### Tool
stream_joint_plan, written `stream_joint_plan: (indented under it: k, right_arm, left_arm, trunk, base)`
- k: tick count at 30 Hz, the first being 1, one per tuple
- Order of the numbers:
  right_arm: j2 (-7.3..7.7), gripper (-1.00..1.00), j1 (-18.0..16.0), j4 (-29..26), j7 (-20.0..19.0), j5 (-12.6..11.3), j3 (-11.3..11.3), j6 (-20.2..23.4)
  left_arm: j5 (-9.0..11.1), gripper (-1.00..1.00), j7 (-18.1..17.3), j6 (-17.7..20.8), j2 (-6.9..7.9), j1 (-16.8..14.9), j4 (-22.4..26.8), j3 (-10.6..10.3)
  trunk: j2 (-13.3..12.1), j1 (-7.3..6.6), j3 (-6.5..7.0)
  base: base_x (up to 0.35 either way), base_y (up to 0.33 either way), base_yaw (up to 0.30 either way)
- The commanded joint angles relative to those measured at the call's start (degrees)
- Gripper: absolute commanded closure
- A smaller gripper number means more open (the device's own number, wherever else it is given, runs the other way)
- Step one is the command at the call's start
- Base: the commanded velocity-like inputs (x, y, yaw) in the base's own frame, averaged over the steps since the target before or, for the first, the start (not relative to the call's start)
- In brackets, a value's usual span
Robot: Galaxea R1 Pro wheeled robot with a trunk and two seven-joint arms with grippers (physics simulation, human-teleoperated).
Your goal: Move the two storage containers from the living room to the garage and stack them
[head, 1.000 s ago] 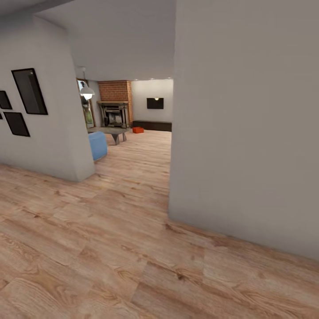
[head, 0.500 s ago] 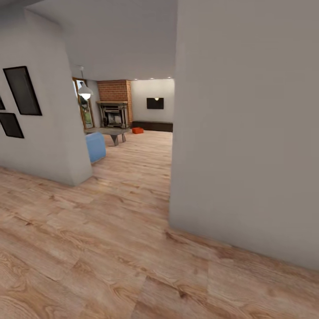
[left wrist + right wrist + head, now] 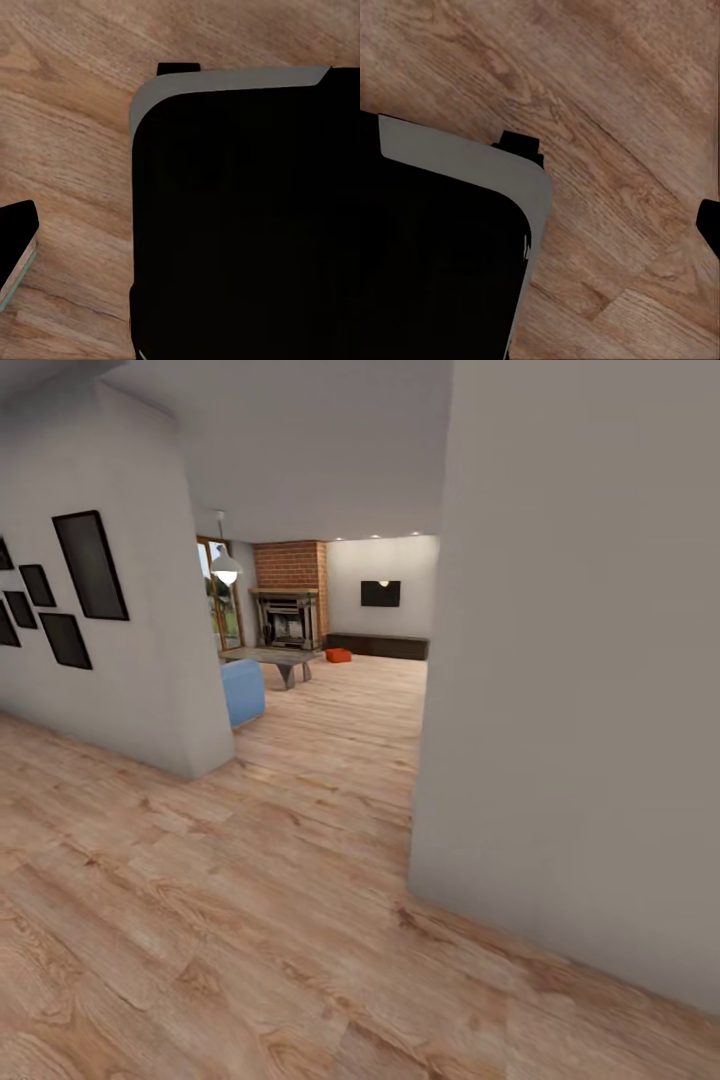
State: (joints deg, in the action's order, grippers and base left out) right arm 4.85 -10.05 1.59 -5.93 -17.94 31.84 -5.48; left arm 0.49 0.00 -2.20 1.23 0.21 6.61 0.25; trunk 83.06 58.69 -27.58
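From where I stand in the hallway, the left side is a grey wall hung with black picture frames point(image 3: 90, 565), ending at a corner. Past that corner the living room point(image 3: 330, 660) opens up: a white pendant lamp point(image 3: 225, 568), the end of a light blue sofa point(image 3: 243, 691), a low grey coffee desk point(image 3: 275, 657), then the brick fireplace point(image 3: 290, 600). Just right of the fireplace, on the wood-plank floor point(image 3: 300, 840) near a long dark low cabinet point(image 3: 378, 646), sits one red-orange storage container point(image 3: 338, 655), small and far off. I cannot pick out a second one from here. Further right a dark screen point(image 3: 380, 593) hangs on the back wall, and a broad grey wall point(image 3: 580, 660) closes off the right side.

I judge this to be the opening step: driving to the living room for the first bin. The next move calls for rolling through the gap between the two wall corners, keeping off the right-hand one, and heading for the fireplace end.

The head view gives the route and the bin. The wrist views instead look down on planks beside the robot's dark base point(image 3: 240, 225). A dark sliver at the edge of each may be a claw finger, but I cannot tell how wide either claw stands; nothing seems held.
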Motion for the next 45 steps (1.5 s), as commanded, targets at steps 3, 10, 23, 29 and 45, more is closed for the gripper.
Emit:
stream_joint_plan:
  k: [3,10,23,29,45]
  right_arm:
    - [-0.01,-1.0,-0.09,0.18,-0.32,-0.61,0.41,-0.32]
    - [-0.01,-1.0,-0.07,0.17,-0.35,-0.61,0.41,-0.32]
    - [-0.01,-1.0,-0.07,0.19,-0.32,-0.61,0.41,-0.32]
    - [-0.01,-1.0,-0.08,0.18,-0.32,-0.61,0.41,-0.32]
    - [-0.01,-1.0,-0.08,0.19,-0.39,-0.61,0.45,-0.32]
  left_arm:
    - [0.04,-1.0,0.01,-0.09,0.0,0.02,0.07,0.02]
    - [0.07,-1.0,-0.01,-0.09,0.0,0.02,0.07,0.02]
    - [0.05,-1.0,-0.01,-0.09,0.0,0.03,0.07,0.02]
    - [0.04,-1.0,-0.03,-0.09,0.0,0.02,0.07,0.02]
    - [0.11,-1.0,0.0,-0.09,0.0,0.0,0.04,0.02]
  trunk:
    - [0.02,0.03,-0.05]
    - [0.02,0.03,-0.05]
    - [0.02,0.03,-0.05]
    - [0.02,0.03,-0.05]
    - [0.02,0.03,-0.05]
  base:
    - [0.322,0.0,0.269]
    - [0.322,0.0,0.27]
    - [0.323,0.0,0.27]
    - [0.323,0.0,0.27]
    - [0.323,0.0,0.096]
